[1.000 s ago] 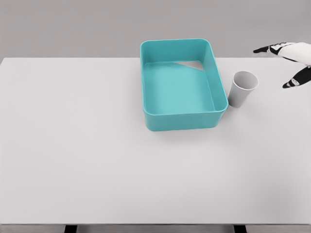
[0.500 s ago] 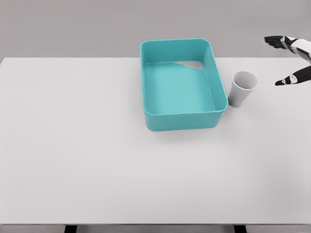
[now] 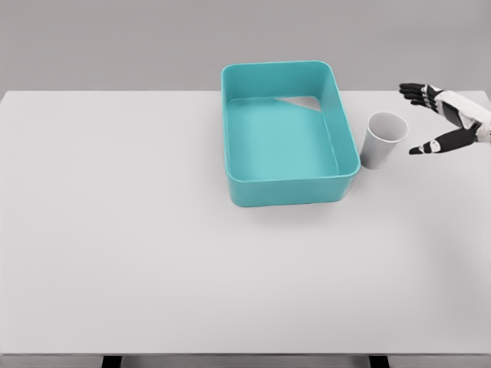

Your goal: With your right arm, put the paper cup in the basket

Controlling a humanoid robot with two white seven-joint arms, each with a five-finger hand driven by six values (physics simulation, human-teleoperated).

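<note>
The right hand comes in from the table's right edge with its fingers spread wide and the thumb held well below them, an open span that faces the cup and holds nothing. No finger touches the cup; there is clear table between the dark fingertips and its wall. The cup stands upright, mouth up, near the table's far right corner, just beside the right wall of the basket, close enough that it may be touching, though that cannot be told. As a paper cup it is likely very light and thin-walled, so it should tip or slide at a small push and buckle under a hard squeeze. The sensible hold looks to be around the mid-wall, thumb on the near side and fingers on the far side, with gentle pressure; the stiffer rolled rim would resist crushing but leaves less to hold. The basket is empty, and the left arm is not in view.
</note>
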